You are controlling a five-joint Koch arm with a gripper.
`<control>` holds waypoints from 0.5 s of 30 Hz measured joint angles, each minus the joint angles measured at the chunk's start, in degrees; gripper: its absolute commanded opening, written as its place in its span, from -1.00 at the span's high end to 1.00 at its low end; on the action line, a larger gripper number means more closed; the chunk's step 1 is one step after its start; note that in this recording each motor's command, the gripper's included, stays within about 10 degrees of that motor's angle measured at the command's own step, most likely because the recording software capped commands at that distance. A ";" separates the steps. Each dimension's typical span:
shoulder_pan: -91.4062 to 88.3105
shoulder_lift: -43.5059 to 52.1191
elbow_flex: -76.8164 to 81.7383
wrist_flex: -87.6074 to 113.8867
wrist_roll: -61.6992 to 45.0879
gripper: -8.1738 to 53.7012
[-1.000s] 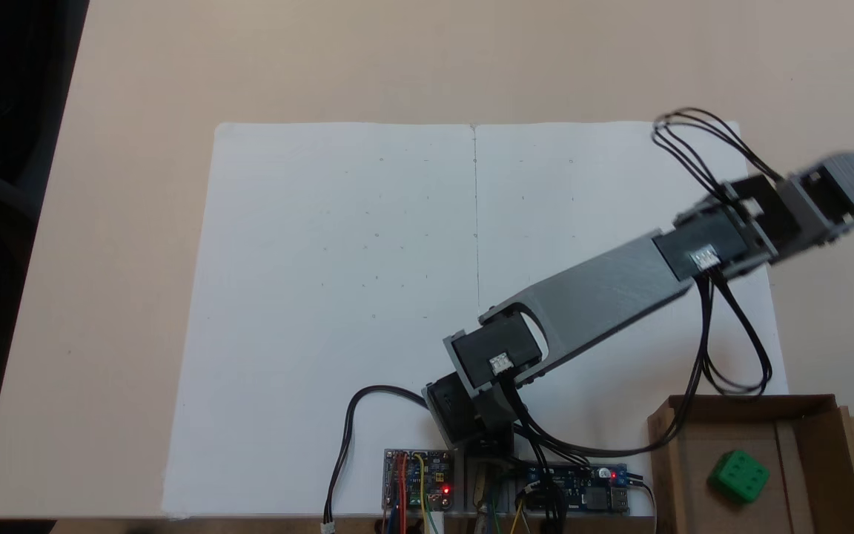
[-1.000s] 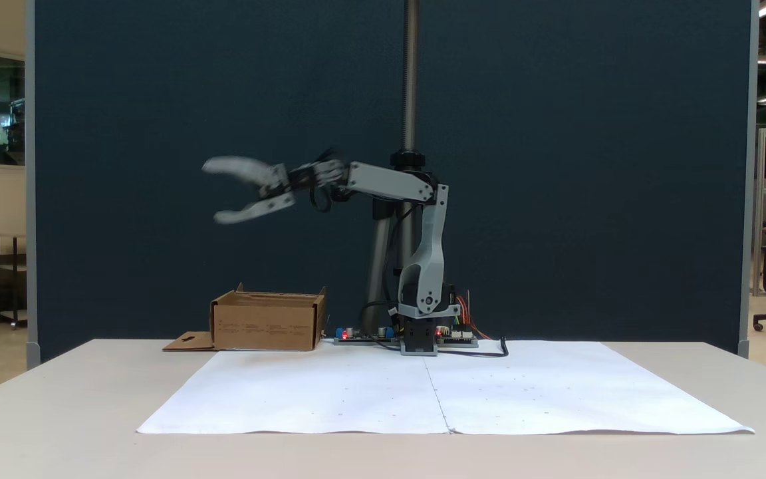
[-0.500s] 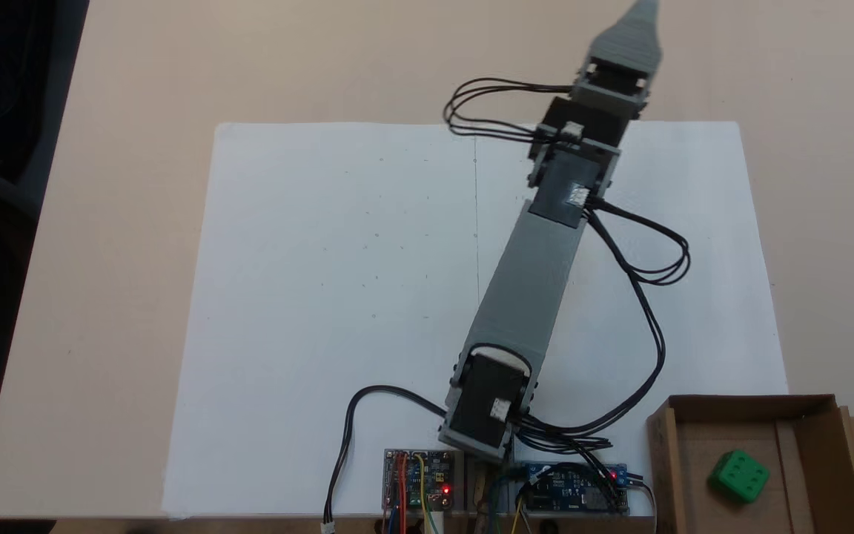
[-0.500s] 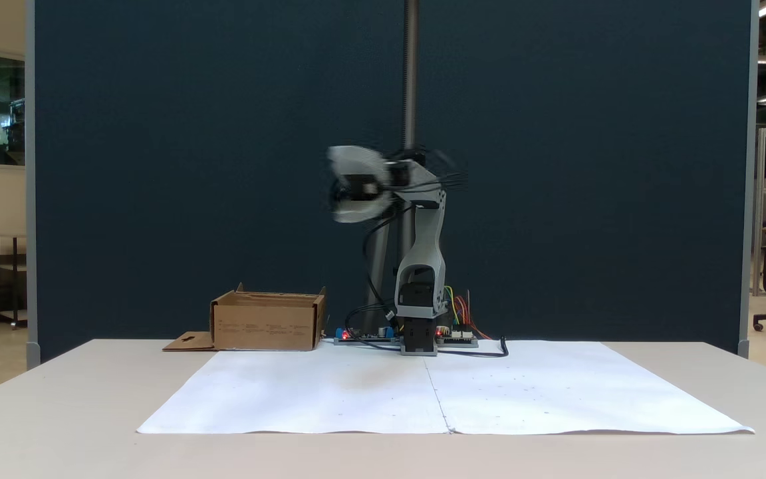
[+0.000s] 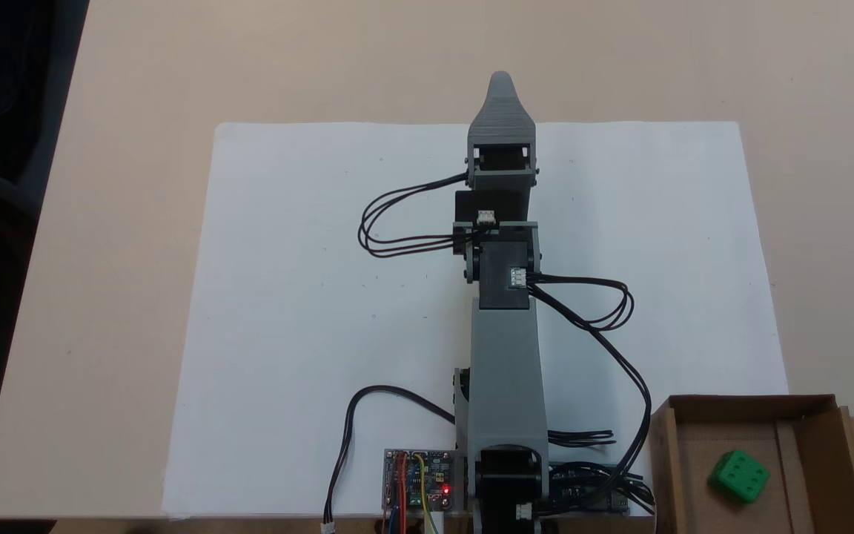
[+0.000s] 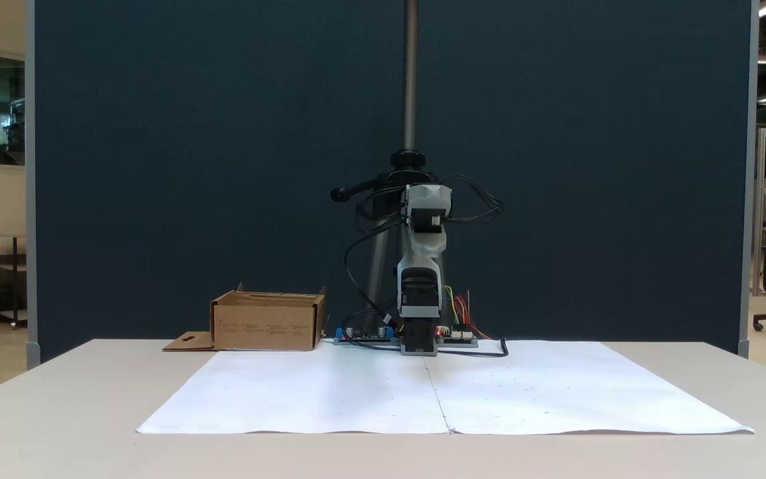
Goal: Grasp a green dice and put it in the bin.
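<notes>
Only the top view shows the fingers [image 5: 501, 81] stacked one behind the other, their gap unreadable; well away from them, the green dice [image 5: 739, 476] sits inside the bin [image 5: 812, 437].

- The white paper sheet [image 5: 323, 259] lies flat and bare on both sides of the arm [image 5: 507, 371], so there is open room over it left and right.
- The bin [image 5: 812, 406] stands at the lower right corner in a fixed view, its walls rising beside the arm's base; the green dice [image 5: 739, 476] lies inside.
- Black cables [image 5: 612, 348] loop out between arm and bin, narrowing that passage.
- Circuit boards [image 5: 418, 489] flank the base.
- A dark pole [image 6: 410, 80] rises, seemingly just behind the arm.
</notes>
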 measured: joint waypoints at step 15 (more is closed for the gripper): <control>0.53 0.00 33.05 -23.99 -4.66 -0.63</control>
